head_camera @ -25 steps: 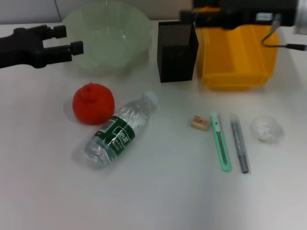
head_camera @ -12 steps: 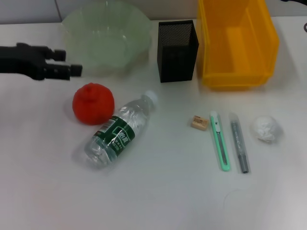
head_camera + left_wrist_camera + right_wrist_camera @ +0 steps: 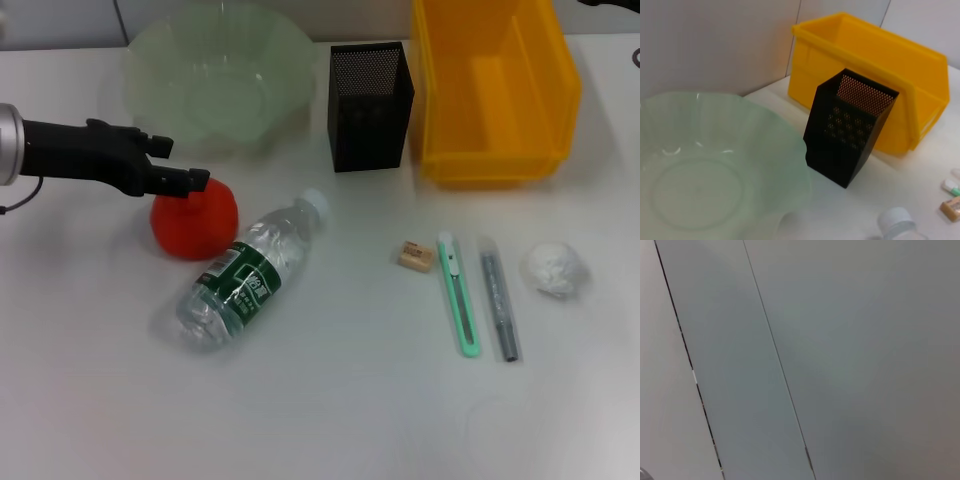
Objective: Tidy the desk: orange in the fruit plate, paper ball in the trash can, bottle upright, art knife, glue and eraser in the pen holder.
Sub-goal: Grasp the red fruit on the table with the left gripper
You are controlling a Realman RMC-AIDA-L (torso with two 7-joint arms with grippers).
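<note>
Left gripper (image 3: 180, 165) is out over the counter (image 3: 330, 400) on my head cam, arm reaching in from the left edge, tips right at the top of the orange (image 3: 196, 218). Jaws are spread apart with nothing held between them; one tip sits over the orange's upper edge, the other a bit farther back toward the fruit plate (image 3: 220, 78). Can't tell if it's actually touching the fruit.

The orange sits on the counter just in front of the fruit plate, and the bottle (image 3: 245, 270) lies on its side just beside it, cap pointing toward the pen holder (image 3: 370, 92). The pen holder stands upright between the fruit plate and the trash can (image 3: 495, 85), close to the trash can.

Over on the right half: eraser (image 3: 416, 256), then the art knife (image 3: 459, 293) just beside it, then the glue (image 3: 498, 297), the two sticks lying roughly parallel, and the paper ball (image 3: 555, 268) past the glue. All of them flat on the counter in front of the trash can.

Left wrist cam shows the plate, the mesh holder and the yellow bin behind it. Right arm isn't in the head view and its wrist cam just shows a grey wall panel (image 3: 840, 350), so no idea on those jaws.
</note>
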